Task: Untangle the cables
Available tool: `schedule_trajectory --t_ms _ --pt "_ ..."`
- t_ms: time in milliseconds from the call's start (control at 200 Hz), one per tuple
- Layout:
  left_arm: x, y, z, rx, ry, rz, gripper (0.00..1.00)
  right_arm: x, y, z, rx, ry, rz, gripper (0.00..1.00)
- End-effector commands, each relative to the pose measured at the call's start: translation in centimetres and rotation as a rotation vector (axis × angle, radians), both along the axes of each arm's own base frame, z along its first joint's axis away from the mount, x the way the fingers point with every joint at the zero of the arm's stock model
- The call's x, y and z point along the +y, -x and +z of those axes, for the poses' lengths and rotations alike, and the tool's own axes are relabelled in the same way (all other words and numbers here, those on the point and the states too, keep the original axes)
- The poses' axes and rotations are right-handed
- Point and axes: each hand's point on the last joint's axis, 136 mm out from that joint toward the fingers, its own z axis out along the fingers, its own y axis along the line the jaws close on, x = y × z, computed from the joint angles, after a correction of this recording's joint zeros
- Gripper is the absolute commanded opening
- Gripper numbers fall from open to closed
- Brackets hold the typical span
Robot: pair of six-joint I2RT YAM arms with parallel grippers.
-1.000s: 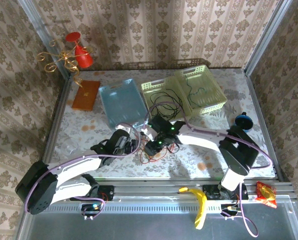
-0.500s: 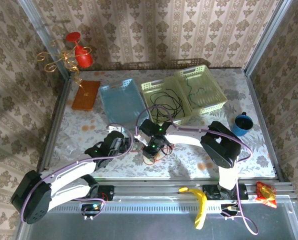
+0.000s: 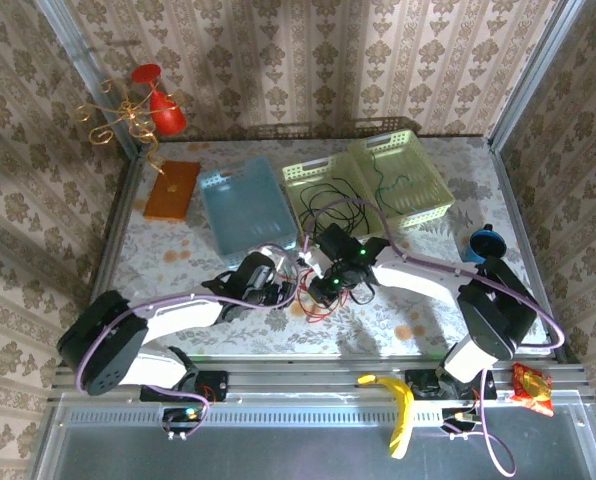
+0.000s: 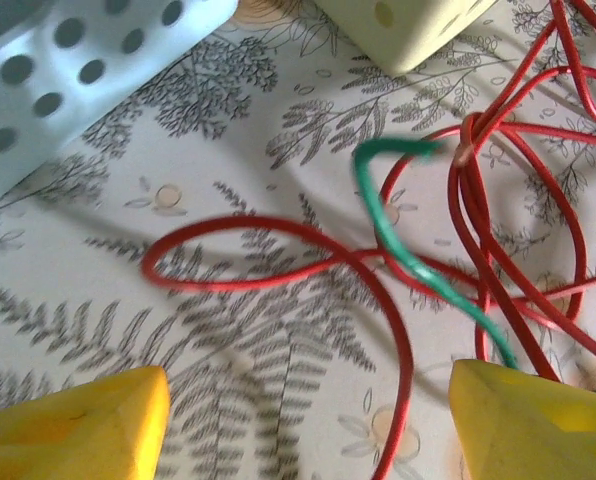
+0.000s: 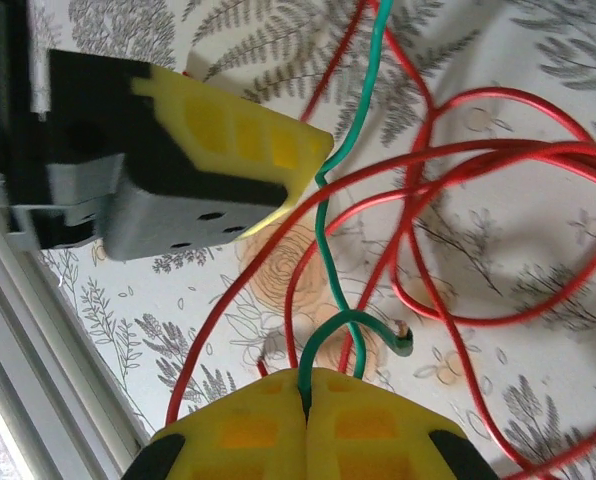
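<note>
A red cable point(image 3: 313, 308) lies in loose loops on the patterned table between my two grippers. The black cable point(image 3: 330, 188) is coiled in the left yellow-green basket. In the right wrist view, my right gripper point(image 5: 306, 392) is shut on the green cable point(image 5: 321, 230), which curls out of the fingers and crosses the red cable point(image 5: 448, 160). My left gripper point(image 4: 308, 430) stands open just above the table. A strand of red cable point(image 4: 403, 340) runs between its yellow fingertips point(image 4: 78, 425), with the green cable point(image 4: 388, 240) beyond. Seen from above, the left gripper point(image 3: 278, 284) and right gripper point(image 3: 324, 290) are close together.
A blue tray point(image 3: 243, 205) and two yellow-green baskets point(image 3: 323, 168) point(image 3: 428, 185) stand behind the tangle. A blue cup point(image 3: 486, 243) is at the right and an orange board point(image 3: 171, 190) at the back left. A banana point(image 3: 398, 405) and a snack packet point(image 3: 531, 388) lie on the front rail.
My right gripper has shut on the green cable and moved a little to the right. The left gripper has shifted right, closer to the tangle.
</note>
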Motion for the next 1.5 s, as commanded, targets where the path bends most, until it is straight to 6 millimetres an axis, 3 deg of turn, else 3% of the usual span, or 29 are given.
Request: schedule_trajectory --t_ms 0,280,450,630,900,1075,1230,1495 --pt "-2.0 -0.7 0.0 -0.016 0.019 -0.056 0.70 -1.4 -0.7 1.5 -0.011 -0.045 -0.077 0.07" --pt "-2.2 -0.8 -2.9 0.045 -0.028 -0.056 0.66 -9.2 -5.6 5.9 -0.229 -0.082 -0.442 0.07" --pt "-2.3 -0.6 -3.7 0.066 -0.035 -0.058 0.63 -13.8 -6.6 6.6 -0.326 0.043 -0.586 0.08" --pt "-3.6 -0.3 -2.5 0.049 0.007 -0.124 0.64 -12.3 -4.7 5.4 -0.223 0.026 -0.482 0.09" --pt "-8.1 1.3 4.8 -0.085 0.111 -0.369 0.68 -11.5 -4.5 4.1 -0.147 0.004 -0.501 0.09" --pt "-11.4 3.1 7.8 -0.164 0.087 -0.546 0.72 -11.2 -5.4 4.5 -0.122 -0.003 -0.528 0.08" --pt "-13.8 3.8 8.1 -0.198 0.047 -0.649 0.73 -10.5 -5.8 5.3 -0.071 -0.064 -0.549 0.08" --pt "-16.8 3.0 7.7 -0.212 0.086 -0.699 0.71 -10.6 -6.5 6.8 -0.058 -0.122 -0.589 0.09"
